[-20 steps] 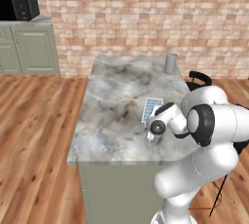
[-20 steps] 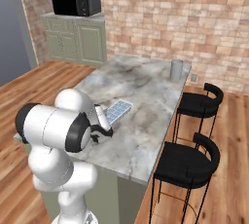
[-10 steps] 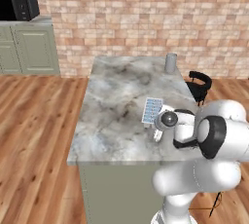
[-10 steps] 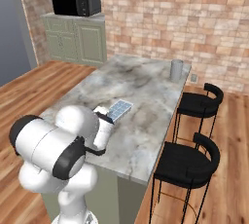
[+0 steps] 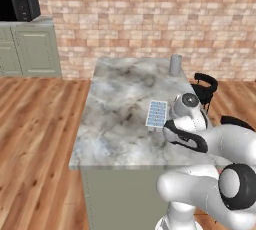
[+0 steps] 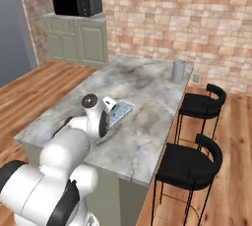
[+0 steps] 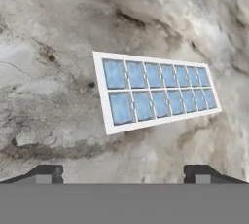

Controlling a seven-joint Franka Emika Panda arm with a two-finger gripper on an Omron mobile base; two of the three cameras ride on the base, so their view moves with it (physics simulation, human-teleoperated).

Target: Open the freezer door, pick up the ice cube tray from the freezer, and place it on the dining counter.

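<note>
With the pale blue-and-white gridded ice cube tray (image 7: 154, 90) lying flat on the grey-white veined marble bench (image 5: 115, 104), the empty, spread-apart pincer (image 7: 122, 173) should lift straight clear without nudging it.

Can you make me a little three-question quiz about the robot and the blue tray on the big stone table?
1. True or false: the ice cube tray lies flat on the dining counter.
2. The gripper is: A) shut on the tray, B) open with the tray free, C) holding the grey cup.
3. Fill in: beside the counter stand two black ____.

Key: 1 true; 2 B; 3 stools.
</note>
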